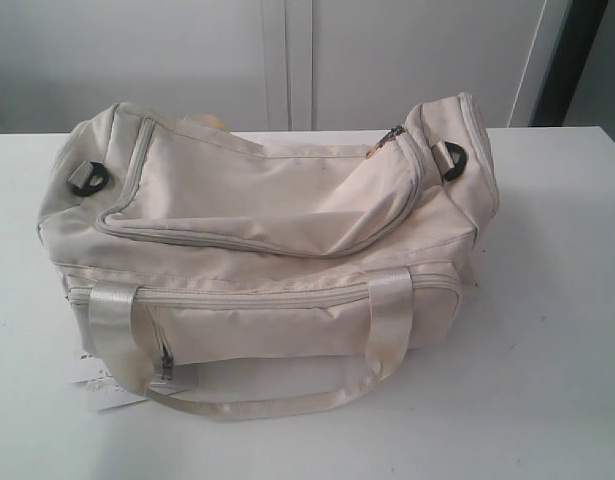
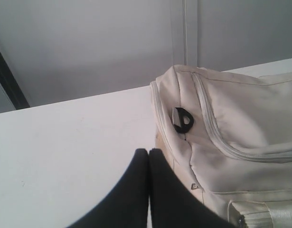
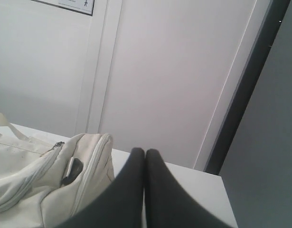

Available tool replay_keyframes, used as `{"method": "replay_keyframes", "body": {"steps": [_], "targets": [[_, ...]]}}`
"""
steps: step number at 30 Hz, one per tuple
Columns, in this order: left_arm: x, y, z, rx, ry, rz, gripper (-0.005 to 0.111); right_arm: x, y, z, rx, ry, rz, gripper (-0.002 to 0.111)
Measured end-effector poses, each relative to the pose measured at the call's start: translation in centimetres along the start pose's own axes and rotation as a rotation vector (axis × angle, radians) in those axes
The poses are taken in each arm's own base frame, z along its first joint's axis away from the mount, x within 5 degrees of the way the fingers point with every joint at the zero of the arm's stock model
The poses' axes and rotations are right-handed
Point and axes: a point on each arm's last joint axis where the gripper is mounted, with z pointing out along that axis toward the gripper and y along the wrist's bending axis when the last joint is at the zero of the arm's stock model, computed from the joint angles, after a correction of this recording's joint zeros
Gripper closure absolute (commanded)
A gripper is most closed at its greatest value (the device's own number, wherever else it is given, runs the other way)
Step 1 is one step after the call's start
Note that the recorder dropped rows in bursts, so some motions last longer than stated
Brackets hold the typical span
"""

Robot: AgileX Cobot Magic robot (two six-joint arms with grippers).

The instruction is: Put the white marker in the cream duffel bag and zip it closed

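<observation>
The cream duffel bag (image 1: 267,240) lies on the white table (image 1: 547,360), its curved top zipper (image 1: 257,245) drawn shut along the flap, with black end rings (image 1: 88,178) at both ends. The white marker is out of view. My left gripper (image 2: 148,152) is shut with nothing between its black fingers, close beside the bag's end (image 2: 221,142) near a black ring (image 2: 183,119). My right gripper (image 3: 145,152) is shut and empty too, beside the bag's other end (image 3: 51,175). Neither gripper shows in the exterior view.
A small white paper tag (image 1: 97,385) pokes out under the bag's front left corner. The satin strap handle (image 1: 267,400) lies looped on the table in front. A pale wall (image 1: 287,60) stands behind the table, with a dark post (image 1: 567,60) at the right.
</observation>
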Motion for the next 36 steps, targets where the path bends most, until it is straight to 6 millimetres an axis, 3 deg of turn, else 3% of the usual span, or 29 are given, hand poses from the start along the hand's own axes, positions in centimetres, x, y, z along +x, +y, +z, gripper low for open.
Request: {"method": "replay_keyframes", "body": {"steps": [9, 19, 31, 36], "targets": [[1.6, 0.2, -1.8, -0.048, -0.029, -0.024, 0.107, 0.0, 0.0, 0.0, -0.001, 0.002, 0.0, 0.108], [5.9, -0.2, -3.4, -0.09, -0.001, -0.025, 0.107, 0.0, 0.0, 0.0, -0.001, 0.002, 0.0, 0.108], [13.9, -0.6, -2.4, -0.161, 0.055, -0.057, 0.107, 0.0, 0.0, 0.0, -0.001, 0.002, 0.001, 0.108], [14.3, -0.6, -2.3, -0.164, 0.04, -0.063, 0.107, 0.0, 0.0, 0.0, -0.001, 0.002, 0.001, 0.108]]}}
